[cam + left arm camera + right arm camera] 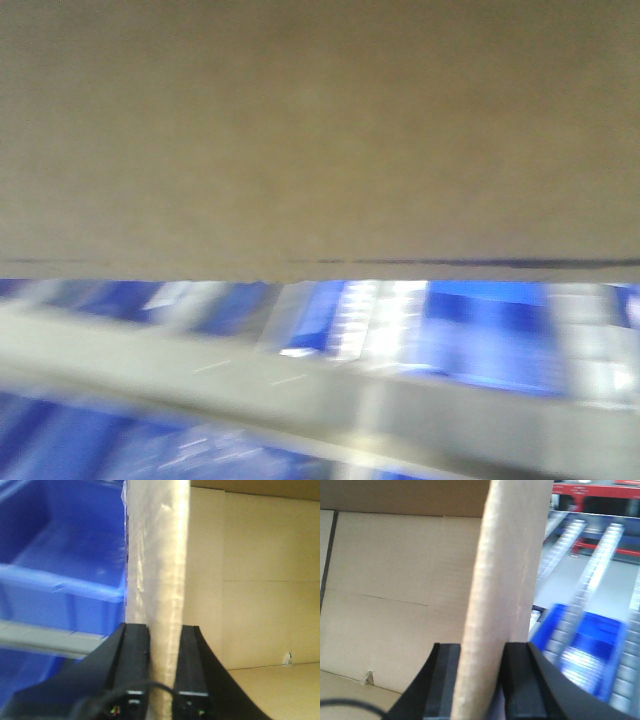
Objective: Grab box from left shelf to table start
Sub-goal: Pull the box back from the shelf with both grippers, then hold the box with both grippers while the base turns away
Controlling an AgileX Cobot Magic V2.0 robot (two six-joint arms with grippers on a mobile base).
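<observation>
Pinching upright walls of the box (320,130), long axis crosswise: left end effector (163,652), right end effector (481,662).

The tan cardboard box (320,130), blurred, fills the front view's upper half.

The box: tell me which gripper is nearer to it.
Neither; they tie. The left gripper is shut on one upright wall of the box, the right gripper on another, so both touch it.

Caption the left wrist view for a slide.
Left end effector clamps a wall of the box; blue bin alongside.
</observation>
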